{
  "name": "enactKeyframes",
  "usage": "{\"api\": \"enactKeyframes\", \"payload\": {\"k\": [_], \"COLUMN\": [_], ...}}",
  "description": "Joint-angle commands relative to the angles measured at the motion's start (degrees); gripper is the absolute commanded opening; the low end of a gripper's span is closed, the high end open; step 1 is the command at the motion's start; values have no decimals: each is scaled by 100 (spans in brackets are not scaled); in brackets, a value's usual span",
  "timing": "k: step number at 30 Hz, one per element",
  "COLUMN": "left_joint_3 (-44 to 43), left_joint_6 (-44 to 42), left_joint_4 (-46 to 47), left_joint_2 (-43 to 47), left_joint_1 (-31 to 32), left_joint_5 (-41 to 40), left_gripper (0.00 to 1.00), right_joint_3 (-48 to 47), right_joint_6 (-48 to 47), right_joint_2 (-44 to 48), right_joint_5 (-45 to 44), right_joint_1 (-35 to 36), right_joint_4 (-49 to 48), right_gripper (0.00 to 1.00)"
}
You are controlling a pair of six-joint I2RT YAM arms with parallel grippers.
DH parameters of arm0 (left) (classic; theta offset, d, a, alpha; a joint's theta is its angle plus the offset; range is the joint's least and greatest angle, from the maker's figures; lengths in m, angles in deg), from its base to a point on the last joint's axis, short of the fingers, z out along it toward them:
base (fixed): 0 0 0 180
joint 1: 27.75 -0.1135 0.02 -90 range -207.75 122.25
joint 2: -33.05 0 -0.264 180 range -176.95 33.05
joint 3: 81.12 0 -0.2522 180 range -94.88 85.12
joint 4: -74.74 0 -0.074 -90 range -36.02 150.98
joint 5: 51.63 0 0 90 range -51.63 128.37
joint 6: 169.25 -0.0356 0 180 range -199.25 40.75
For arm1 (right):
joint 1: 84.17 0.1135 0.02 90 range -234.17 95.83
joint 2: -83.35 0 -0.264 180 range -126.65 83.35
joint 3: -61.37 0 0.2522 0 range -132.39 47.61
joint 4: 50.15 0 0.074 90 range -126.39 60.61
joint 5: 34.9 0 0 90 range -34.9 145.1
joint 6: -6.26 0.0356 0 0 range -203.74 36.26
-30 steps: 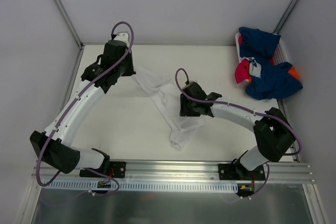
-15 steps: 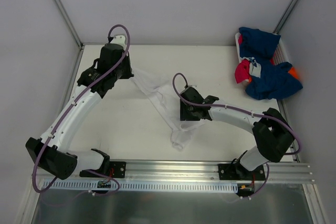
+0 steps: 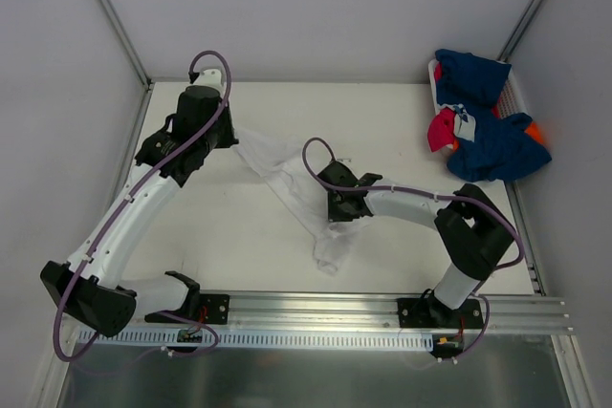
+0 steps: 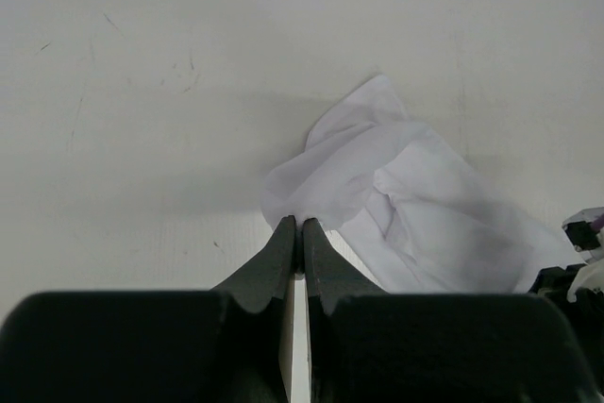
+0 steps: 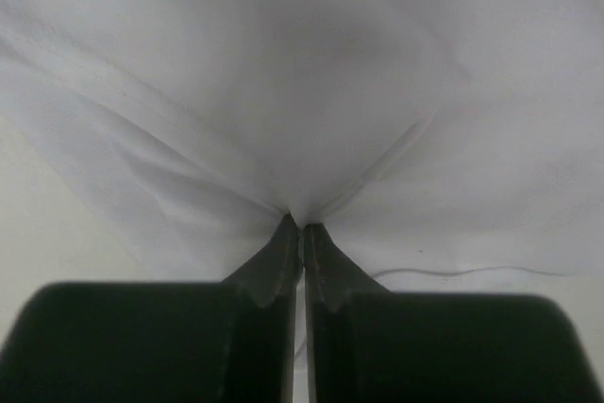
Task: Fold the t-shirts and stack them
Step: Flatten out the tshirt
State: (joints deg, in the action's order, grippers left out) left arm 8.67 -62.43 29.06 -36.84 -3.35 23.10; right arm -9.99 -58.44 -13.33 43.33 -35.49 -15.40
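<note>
A crumpled white t-shirt [image 3: 292,186] lies stretched across the middle of the table, from the back left down to the front centre. My left gripper [image 4: 301,224] is shut on its far-left edge, the cloth [image 4: 396,205] bunching out ahead of the tips. My right gripper [image 5: 301,225] is shut on a pinch of the same shirt [image 5: 311,101] near its middle, with folds radiating from the tips. In the top view the left gripper [image 3: 229,137] and the right gripper [image 3: 332,200] stand at the shirt's back-left edge and near its middle, respectively. More t-shirts, navy blue [image 3: 492,145] and pinkish-red [image 3: 441,129], are heaped at the back right.
A white basket [image 3: 517,95] at the back right corner holds part of the coloured heap, with a bit of orange [image 3: 536,131] at its edge. Grey walls enclose the table on three sides. A metal rail [image 3: 316,311] runs along the near edge.
My right gripper has lowered onto the white shirt and closed on it. The left arm has drawn the shirt's edge slightly further left.
</note>
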Motion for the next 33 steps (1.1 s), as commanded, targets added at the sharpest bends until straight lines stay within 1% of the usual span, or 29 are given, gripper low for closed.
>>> {"api": "enactKeyframes", "payload": {"k": [1,3,4,6,7,8,10,13,16,18,21,23,24,25,26,28,29,30,33], "left_joint_3": [121,191,235,244,192,148,-27,-545,-766,-872,-1258,-1705,-1890,-2231,-2374,-2716,-2779,-2832,-2894], "left_joint_6": [120,216,251,287,261,173,94,32,-21,-108,-196,-153,-100,-56,48,163,277,322,489], "left_joint_4": [116,107,72,46,20,2,-77,-384,-455,-482,-551,-665,-849,-938,-1017,-1236,-1281,-1334,-1475], "left_joint_2": [309,458,667,940,1203,1319,1573,1829,2136,2373,2576,2594,2559,2524,2507,2401,2383,2366,2392], "left_joint_1": [21,21,21,29,21,21,21,21,21,29,21,21,29,21,21,29,21,29,29], "left_joint_5": [-598,-889,-1169,-1416,-1505,-1593,-1567,-1252,-926,-629,-206,294,470,811,997,1340,1621,1754,1922], "left_gripper": [0,0,0,0,0,0,0,0,0,0,0,0,0,0,0,0,0,0,0], "right_joint_3": [-312,-488,-584,-944,-1094,-1408,-1761,-2491,-3115,-3483,-3915,-4468,-4688,-4899,-5336,-5777,-6189,-6384,-6974], "right_joint_6": [-33,-165,-235,-481,-569,-753,-947,-1246,-1440,-1649,-1861,-2106,-2195,-2292,-2475,-2704,-2793,-2924,-3127], "right_joint_2": [342,536,789,1071,1212,1509,1792,2284,2724,3048,3418,3559,3612,3691,3709,3710,3692,3674,3578], "right_joint_5": [-762,-1150,-1605,-2038,-2397,-2548,-2951,-3321,-3620,-3805,-3999,-4122,-4123,-4097,-4079,-4000,-3956,-3895,-3684], "right_joint_1": [36,44,36,36,27,18,9,9,9,18,18,18,18,18,18,9,18,18,18], "right_joint_4": [552,948,1359,1774,2151,2320,2802,3408,3910,4113,4272,4413,4448,4483,4501,4527,4528,4545,4563], "right_gripper": [0,0,0,0,0,1,1,0,0,1,1,1,1,0,0,0,1,1,2]}}
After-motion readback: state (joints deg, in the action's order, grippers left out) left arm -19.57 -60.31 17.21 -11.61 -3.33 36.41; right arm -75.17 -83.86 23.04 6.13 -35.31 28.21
